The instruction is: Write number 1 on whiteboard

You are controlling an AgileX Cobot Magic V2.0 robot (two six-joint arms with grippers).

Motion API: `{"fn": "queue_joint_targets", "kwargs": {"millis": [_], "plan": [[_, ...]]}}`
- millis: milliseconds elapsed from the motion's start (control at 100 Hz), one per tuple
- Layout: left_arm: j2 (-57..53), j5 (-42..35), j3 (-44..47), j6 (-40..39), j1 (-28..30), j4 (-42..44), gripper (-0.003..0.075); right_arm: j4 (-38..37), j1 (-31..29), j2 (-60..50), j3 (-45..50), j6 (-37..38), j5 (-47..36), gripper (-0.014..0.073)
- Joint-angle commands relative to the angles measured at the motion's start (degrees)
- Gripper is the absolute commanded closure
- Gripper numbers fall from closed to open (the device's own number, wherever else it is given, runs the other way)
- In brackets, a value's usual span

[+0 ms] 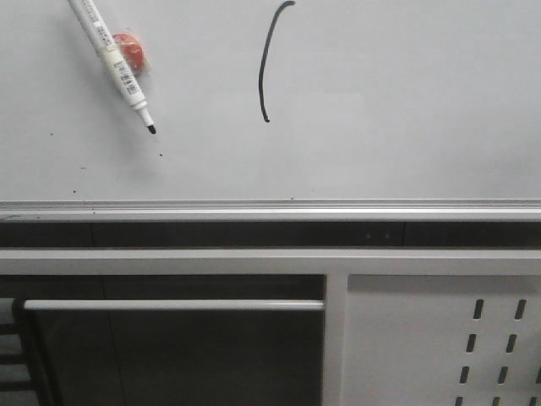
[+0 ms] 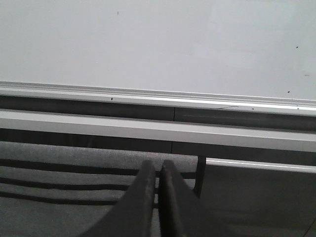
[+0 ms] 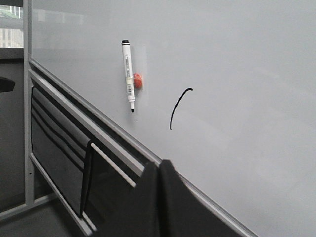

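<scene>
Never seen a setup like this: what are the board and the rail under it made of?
The whiteboard looks like glossy coated panel, judging by its soft sheen. Its rail appears to be brushed aluminium: silver, ridged, faintly reflective.

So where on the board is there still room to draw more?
The whiteboard is bare right of the number 1, and along the strip above its silver rail. The upper left is crowded: the marker hangs there on a red holder.
</scene>
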Motion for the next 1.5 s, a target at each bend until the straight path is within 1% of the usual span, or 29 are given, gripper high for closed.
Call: {"fn": "queue_joint_targets", "kwargs": {"millis": [0,760,840,900,940,970,980,990,1010,1040,1090,1130,1180,1310,1410,1470,1490], "plan": [[-1.62,-3.47,1.30,-0.12,-0.46,0.38,0.0739,1.09,-0.31,0.58,-1.07,0.14,-4.75,0.0665],[-1.62,-3.47,1.30,-0.12,-0.46,0.38,0.0739,1.09,-0.31,0.58,-1.07,0.14,-4.75,0.0665],[-1.62,-3.47,1.30,-0.12,-0.46,0.38,0.0739,-1.23,-0.31,0.58,-1.07,0.00,-5.03,0.0665],[-1.62,-3.47,1.30,-0.12,-0.46,0.38,0.0739,-4.81,-0.46,0.58,-0.93,0.29,-5.55,0.0665],[-1.62,-3.47,1.30,-0.12,-0.46,0.38,0.0739,-7.75,-0.58,0.47,-0.10,1.98,-7.26,0.0665],[-1.62,-3.47,1.30,-0.12,-0.46,0.38,0.0739,-11.65,-0.73,0.47,0.84,4.28,-10.21,0.0665],[-1.62,-3.47,1.30,-0.12,-0.46,0.38,0.0739,-13.37,-0.81,0.47,1.45,6.59,-11.65,0.0665],[-1.62,-3.47,1.30,-0.12,-0.46,0.38,0.0739,-14.26,-0.94,0.47,1.79,6.59,-11.65,0.0665],[-1.62,-3.47,1.30,-0.12,-0.46,0.38,0.0739,-16.94,-1.05,0.47,3.29,10.08,-14.59,0.0665],[-1.62,-3.47,1.30,-0.12,-0.46,0.38,0.0739,-20.66,-1.30,0.40,4.52,12.79,-17.34,0.0665],[-1.62,-3.47,1.30,-0.12,-0.46,0.38,0.0739,-26.98,-2.05,-0.38,7.60,19.78,-21.63,0.0665],[-1.62,-3.47,1.30,-0.12,-0.46,0.38,0.0739,-31.35,-2.76,-0.91,10.40,23.34,-24.12,0.0665],[-1.62,-3.47,1.30,-0.12,-0.46,0.38,0.0739,-34.40,-3.69,-0.93,13.54,26.38,-27.71,0.0665],[-1.62,-3.47,1.30,-0.12,-0.46,0.38,0.0739,-34.80,-7.26,-0.93,21.63,26.56,-33.91,0.0665],[-1.62,-3.47,1.30,-0.12,-0.46,0.38,0.0739,-32.72,-10.68,-0.93,27.08,28.72,-39.00,0.0665],[-1.62,-3.47,1.30,-0.12,-0.46,0.38,0.0739,-30.74,-12.39,-0.93,28.87,29.77,-39.28,0.0665],[-1.62,-3.47,1.30,-0.12,-0.46,0.38,0.0739,-29.75,-13.14,-0.93,28.89,29.99,-38.13,0.0665]]}}
